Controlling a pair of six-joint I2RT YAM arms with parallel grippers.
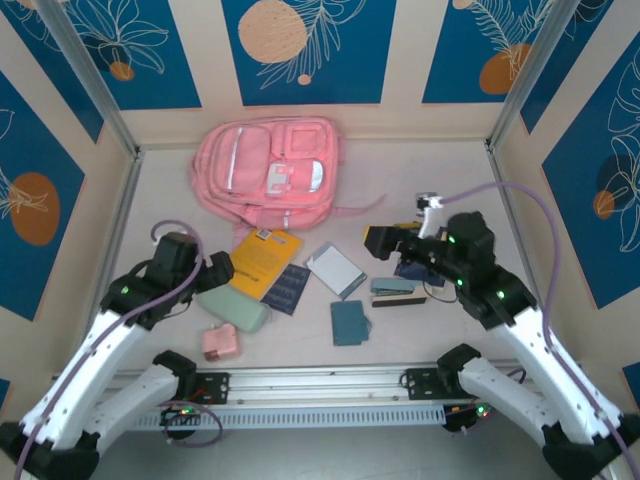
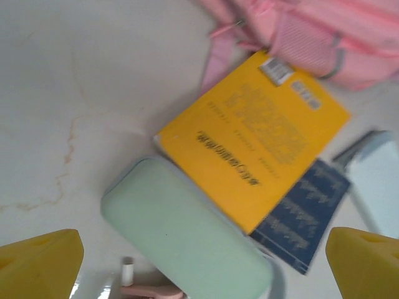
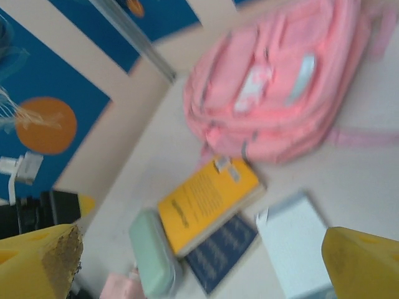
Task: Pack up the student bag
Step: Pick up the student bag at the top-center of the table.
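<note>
While left gripper [image 1: 218, 270] and right gripper [image 1: 378, 242] gape wide, empty, yellow book [image 2: 252, 140] partly covers navy booklet [image 2: 305, 218]. Student bag [image 3: 280, 93] blurred, edge cropped.

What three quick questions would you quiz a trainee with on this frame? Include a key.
1. True or false: the yellow book is already inside the student bag.
2. Which item lies under the left gripper in its wrist view? A) mint case B) stapler C) water bottle
3. In one word, how do the jaws of the left gripper and the right gripper stand?
Key: 1 false, the book lies outside the bag, on the table. 2 A. 3 open, and both are empty.
</note>
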